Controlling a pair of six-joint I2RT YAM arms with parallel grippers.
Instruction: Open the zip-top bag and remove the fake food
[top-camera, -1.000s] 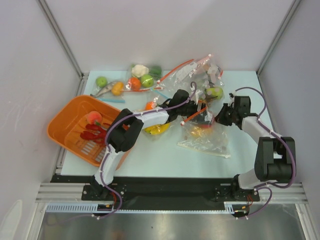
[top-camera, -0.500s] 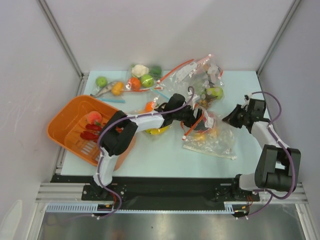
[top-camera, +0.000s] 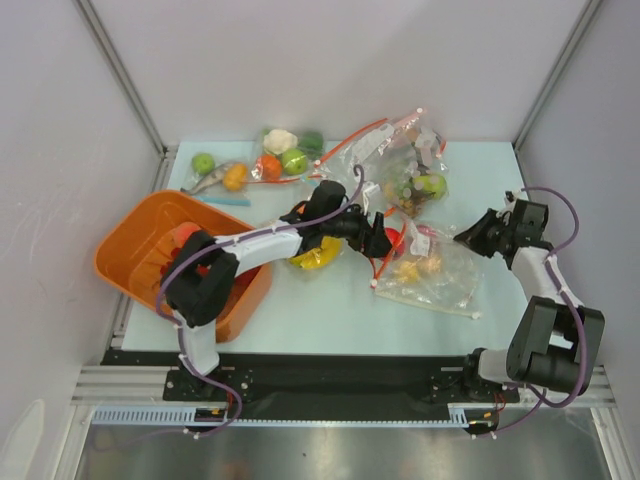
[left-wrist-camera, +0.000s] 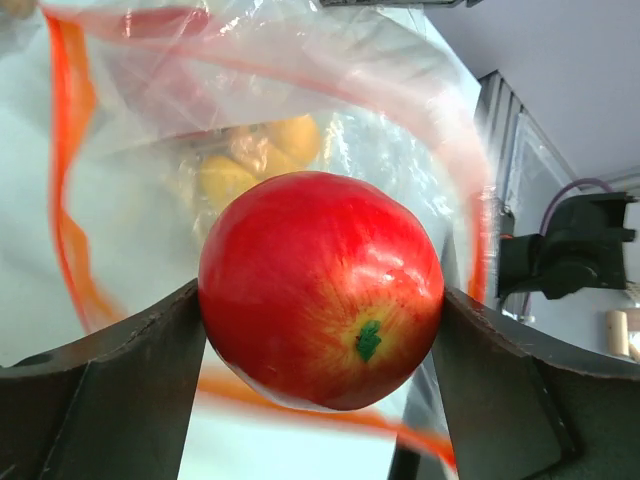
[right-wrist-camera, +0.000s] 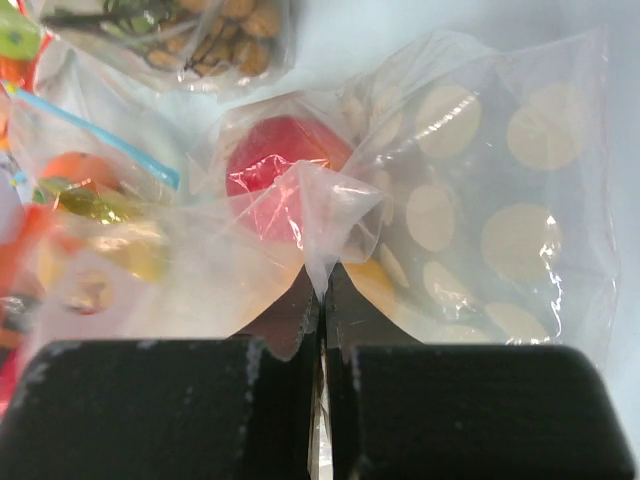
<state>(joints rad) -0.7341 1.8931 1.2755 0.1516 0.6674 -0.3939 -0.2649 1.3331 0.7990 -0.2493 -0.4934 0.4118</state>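
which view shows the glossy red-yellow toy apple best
Left wrist view: the glossy red-yellow toy apple fills the frame, sharp, pinched between the left gripper's fingers. The top view shows only a small red spot by the gripper; the right wrist view shows a different red item through the clear dotted plastic bag.

Lab enclosure: aluminium frame (top-camera: 120, 75), white panels (top-camera: 330, 60)

The zip-top bag (top-camera: 435, 275) lies crumpled right of centre in the top view. It is clear, crinkly plastic with pale dots, its orange-red zip strip (top-camera: 384, 262) gapes toward the left, and its right corner is pinched in the right gripper (right-wrist-camera: 322, 300). A glossy red-yellow apple (left-wrist-camera: 320, 290) sits at the mouth, clamped in the left gripper (left-wrist-camera: 320, 320), and small peach-orange fruits (top-camera: 415, 268) lie deeper inside.
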